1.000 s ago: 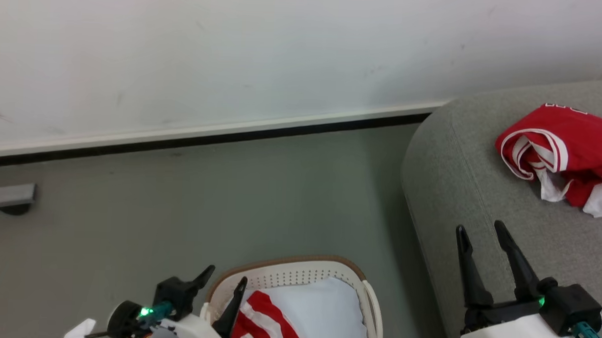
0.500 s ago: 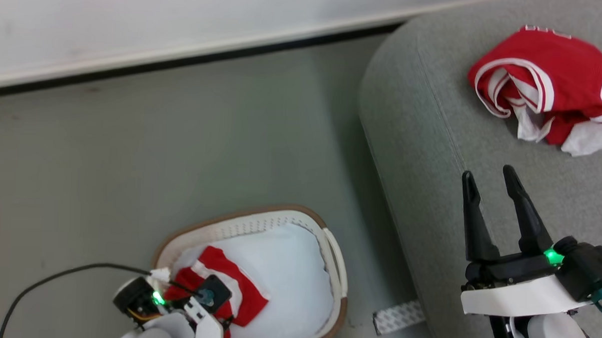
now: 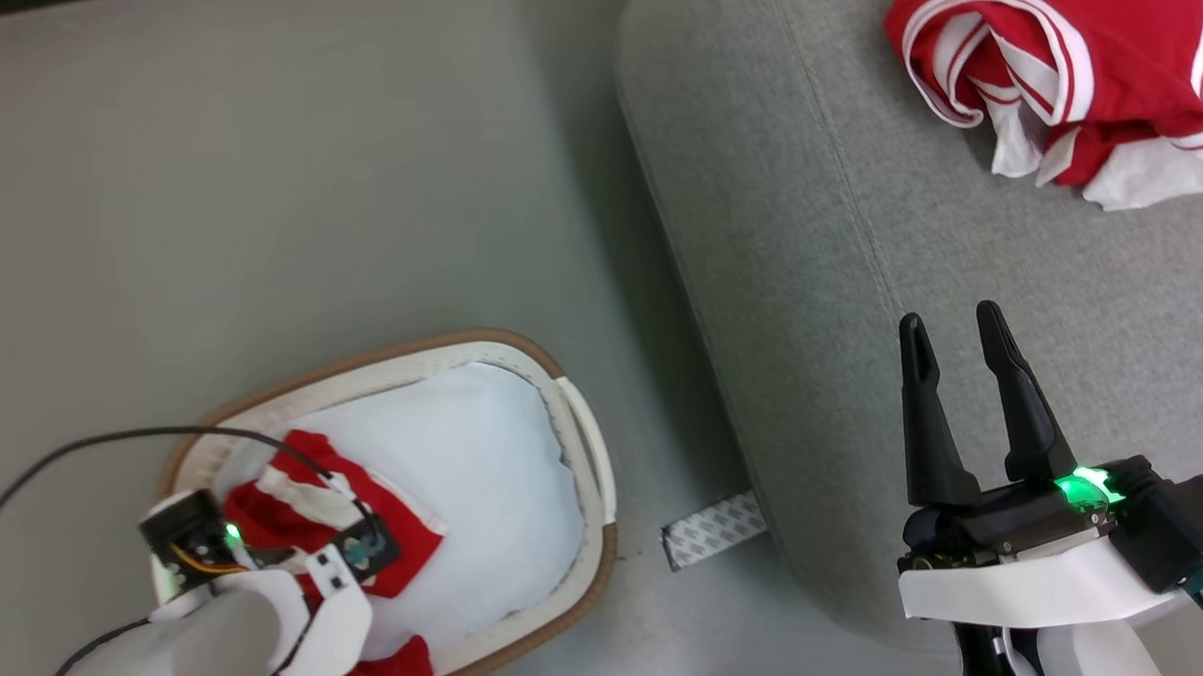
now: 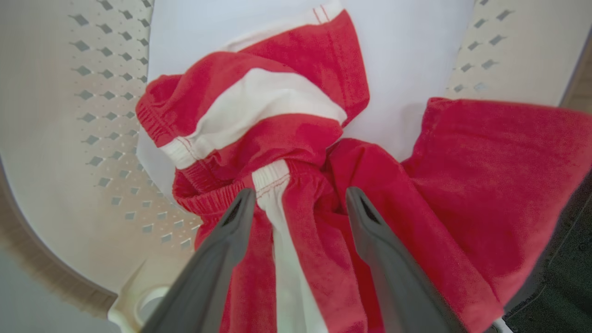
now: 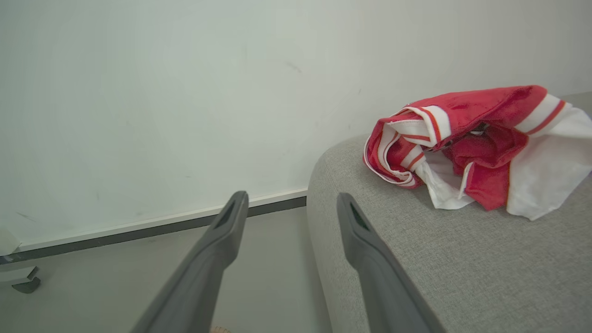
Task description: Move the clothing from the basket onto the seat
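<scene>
The cream basket (image 3: 576, 432) with its tan rim stands on the floor at the lower left. Inside it, red-and-white clothing (image 3: 399, 536) lies bunched on a plain white cloth (image 3: 478, 444). My left arm (image 3: 252, 606) reaches down into the basket. In the left wrist view my left gripper (image 4: 299, 194) is open, its fingertips at the crumpled red clothing (image 4: 277, 115), with a white stripe and red fabric between them. More red clothing (image 3: 1071, 74) lies on the grey seat (image 3: 815, 235). My right gripper (image 3: 952, 320) hovers open and empty over the seat's near edge.
A strip of patterned tape (image 3: 713, 530) lies on the grey floor between basket and seat. A black cable (image 3: 77, 445) loops from my left wrist over the floor. The right wrist view has the white wall and dark baseboard (image 5: 162, 224) behind the seat (image 5: 462, 268).
The head camera has tilted down, so everything sits higher in view. My left gripper has turned from over the basket's rim to point down onto the red clothing. The right gripper stays open.
</scene>
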Robot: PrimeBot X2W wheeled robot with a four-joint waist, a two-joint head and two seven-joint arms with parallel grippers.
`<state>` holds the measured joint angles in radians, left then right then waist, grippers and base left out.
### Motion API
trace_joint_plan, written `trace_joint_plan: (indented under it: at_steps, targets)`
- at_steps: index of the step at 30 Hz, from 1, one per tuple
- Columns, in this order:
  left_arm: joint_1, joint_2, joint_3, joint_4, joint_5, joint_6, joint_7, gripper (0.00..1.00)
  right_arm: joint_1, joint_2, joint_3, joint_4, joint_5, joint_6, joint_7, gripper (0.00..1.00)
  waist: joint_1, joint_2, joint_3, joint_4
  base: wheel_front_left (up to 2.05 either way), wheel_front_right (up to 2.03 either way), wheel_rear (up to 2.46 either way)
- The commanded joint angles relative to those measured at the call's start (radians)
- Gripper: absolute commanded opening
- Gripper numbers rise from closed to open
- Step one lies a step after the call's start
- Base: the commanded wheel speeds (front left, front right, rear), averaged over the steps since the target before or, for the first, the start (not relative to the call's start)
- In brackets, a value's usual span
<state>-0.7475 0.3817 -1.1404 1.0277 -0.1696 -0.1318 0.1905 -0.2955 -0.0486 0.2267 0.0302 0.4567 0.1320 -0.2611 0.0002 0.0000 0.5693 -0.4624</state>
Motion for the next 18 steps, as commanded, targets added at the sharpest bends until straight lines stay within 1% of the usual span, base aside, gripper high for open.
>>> trace_joint_plan:
  at_steps: [1, 5, 8, 11, 15, 17, 18]
  targets:
    - [-0.006, 0.013, -0.007, 0.011, -0.015, 0.001, 0.008, 1.00, -0.004, 0.000, 0.004, -0.006, 0.014, -0.003, -0.003, 1.00, -0.0002, 0.0000, 0.039, -0.038, 0.00, 0.00, 0.00]
    - [-0.034, 0.031, -0.041, 0.047, -0.041, 0.001, 0.041, 1.00, 0.002, 0.000, 0.018, -0.015, 0.037, -0.003, -0.003, 1.00, -0.0002, 0.0000, 0.074, -0.068, 0.00, 0.00, 0.00]
    - [-0.047, 0.050, -0.063, 0.065, -0.058, 0.001, 0.044, 1.00, -0.001, 0.000, 0.028, -0.024, 0.053, -0.003, -0.003, 1.00, -0.0002, 0.0000, 0.100, -0.087, 0.00, 0.00, 0.00]
    - [-0.068, 0.065, -0.085, 0.090, -0.042, 0.001, 0.054, 1.00, -0.006, 0.000, 0.036, -0.032, 0.064, -0.003, -0.003, 1.00, -0.0002, 0.0000, 0.121, -0.103, 0.00, 0.00, 0.00]
    - [-0.098, 0.064, -0.101, 0.154, -0.012, 0.002, 0.110, 1.00, 0.001, 0.000, 0.027, -0.039, 0.071, -0.003, -0.003, 1.00, -0.0002, 0.0000, 0.135, -0.104, 0.00, 0.00, 0.00]
    - [-0.106, 0.057, -0.098, 0.168, -0.025, 0.002, 0.109, 1.00, 0.003, 0.000, 0.024, -0.041, 0.072, -0.003, -0.003, 1.00, -0.0002, 0.0000, 0.138, -0.103, 0.00, 0.00, 0.00]
    - [-0.110, 0.055, -0.098, 0.173, -0.030, 0.002, 0.104, 0.98, 0.003, 0.000, 0.022, -0.041, 0.073, -0.003, -0.003, 1.00, -0.0002, 0.0000, 0.139, -0.103, 0.00, 0.00, 0.00]
